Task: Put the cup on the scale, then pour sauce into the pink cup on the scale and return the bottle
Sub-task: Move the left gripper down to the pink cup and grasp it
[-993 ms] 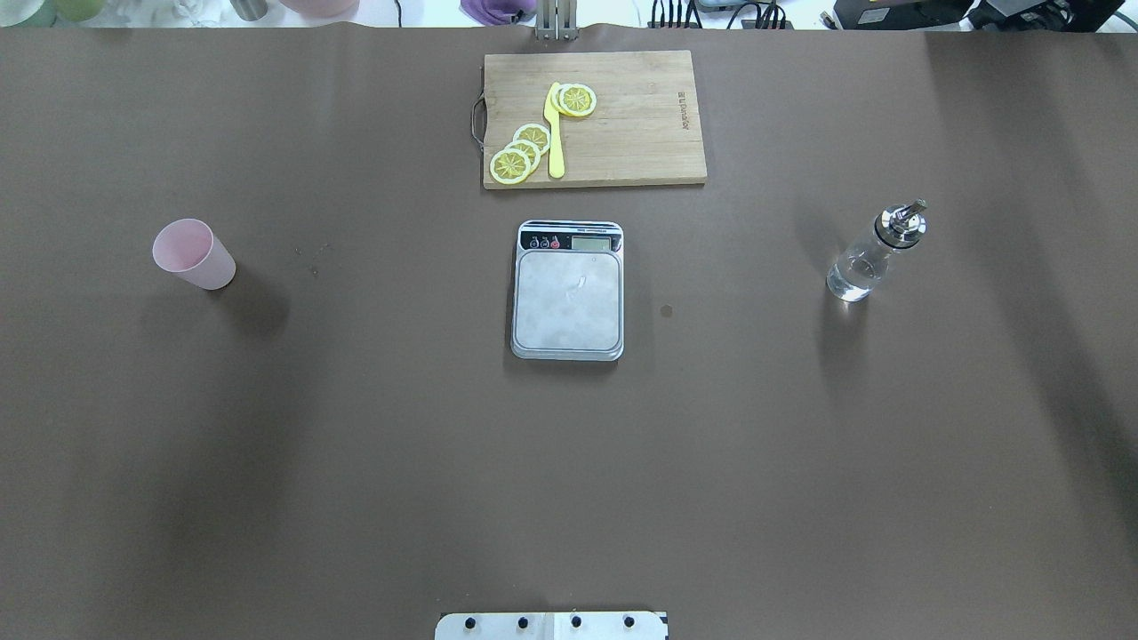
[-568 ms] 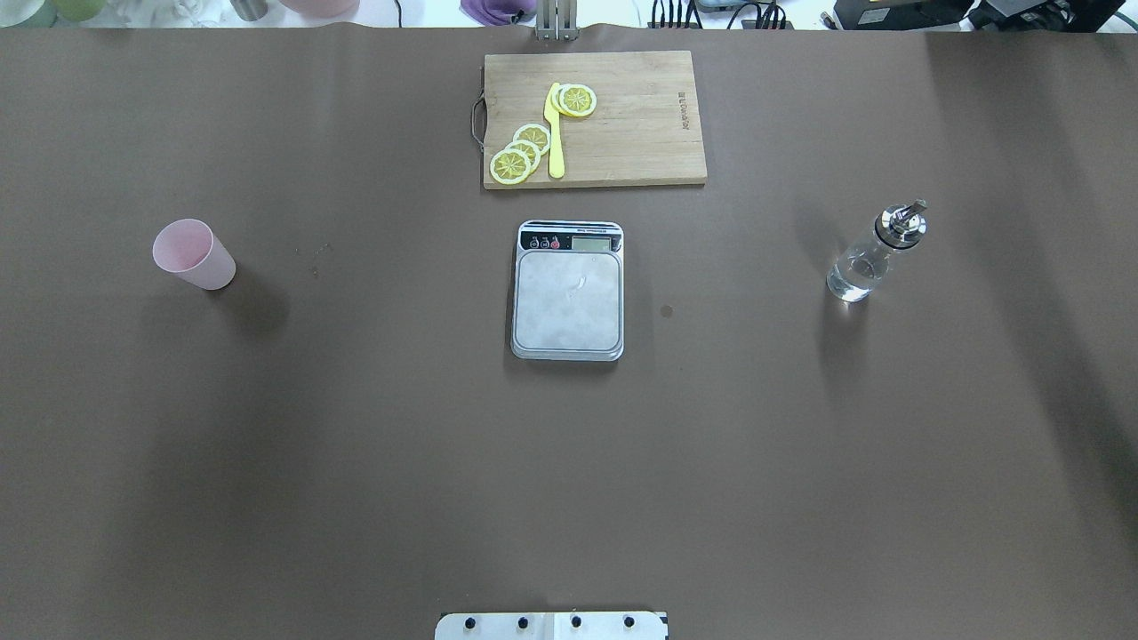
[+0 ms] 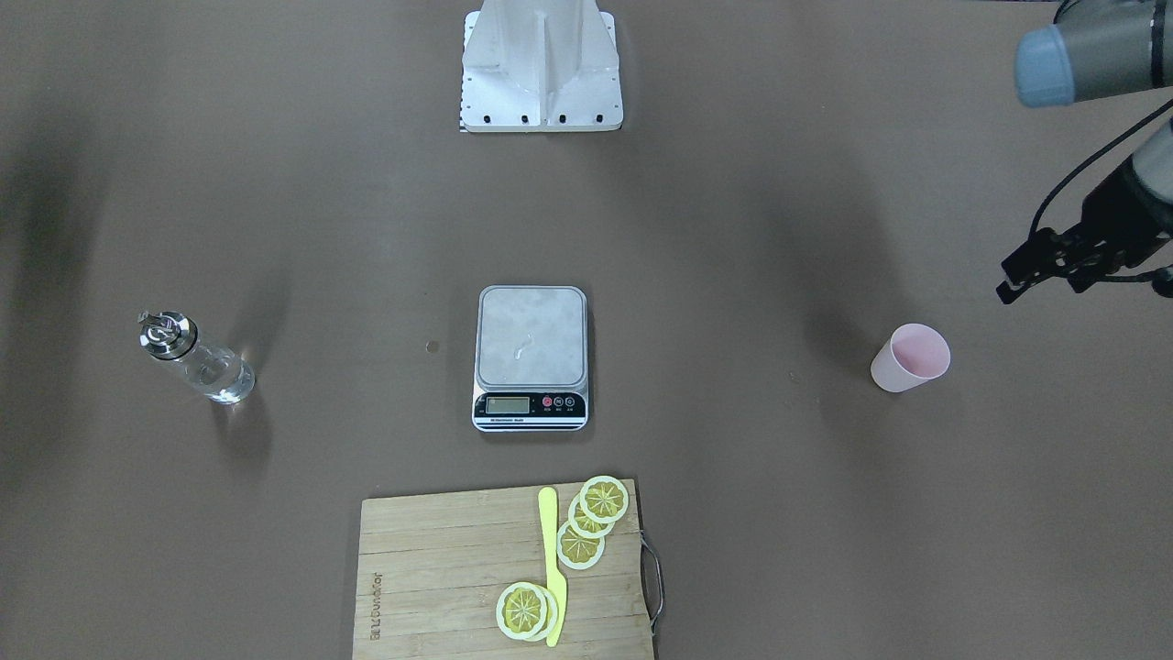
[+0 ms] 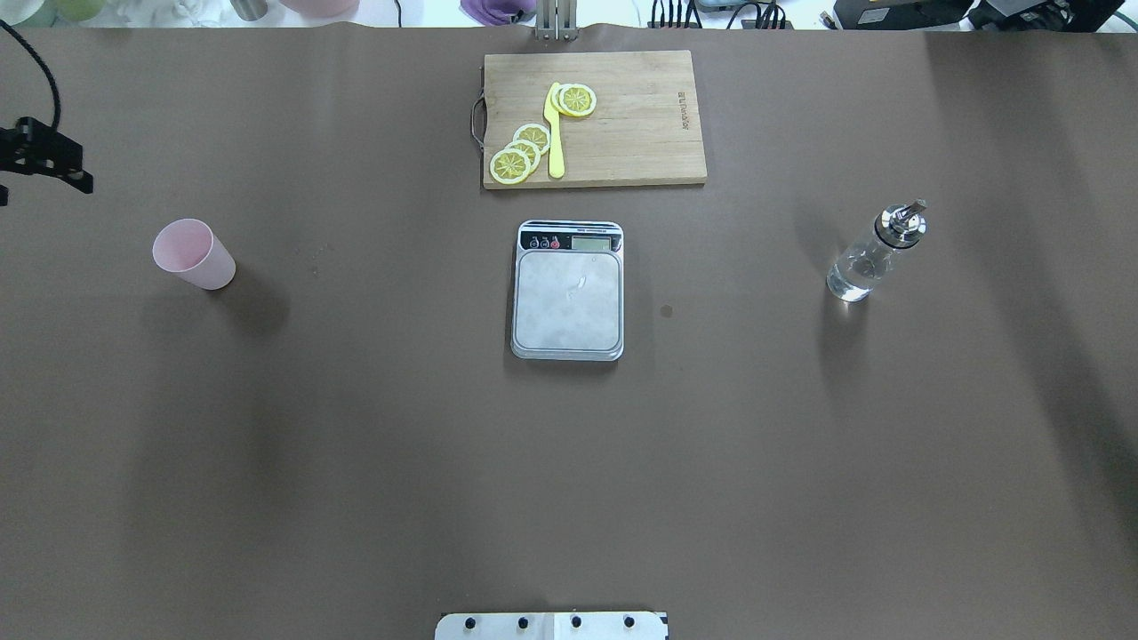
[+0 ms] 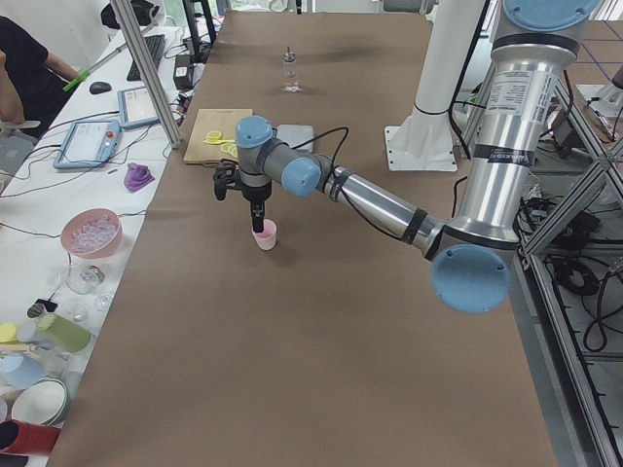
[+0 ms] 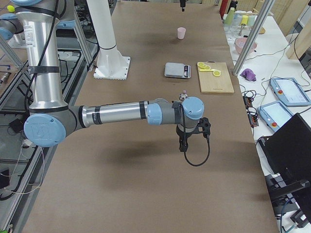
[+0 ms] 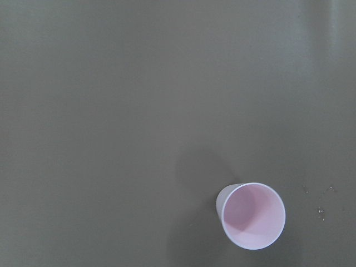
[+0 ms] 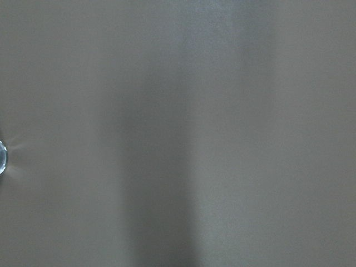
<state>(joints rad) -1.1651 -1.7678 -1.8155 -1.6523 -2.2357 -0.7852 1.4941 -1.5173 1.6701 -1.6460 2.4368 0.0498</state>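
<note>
The pale pink cup (image 4: pixel 194 253) stands upright and empty on the brown table at the left, also in the left wrist view (image 7: pixel 253 216). The steel scale (image 4: pixel 567 298) sits mid-table with a bare platform. The clear glass bottle (image 4: pixel 867 258) with clear sauce and a metal pourer cap stands at the right. My left gripper (image 4: pixel 40 160) hangs at the left edge, above and just beyond the cup (image 5: pixel 264 234); it is open. My right gripper (image 6: pixel 183 147) shows in the exterior right view, near the bottle (image 6: pixel 183 95); it is open.
A wooden cutting board (image 4: pixel 622 124) with lemon slices (image 4: pixel 520 151) and a yellow knife (image 4: pixel 555 133) lies beyond the scale. The robot base plate (image 4: pixel 551 625) is at the near edge. Bowls and cups stand on a side table (image 5: pixel 88 233) off the far edge.
My left gripper has come into the overhead view at the left edge, near the cup. The cup, the scale and the bottle have not moved.
</note>
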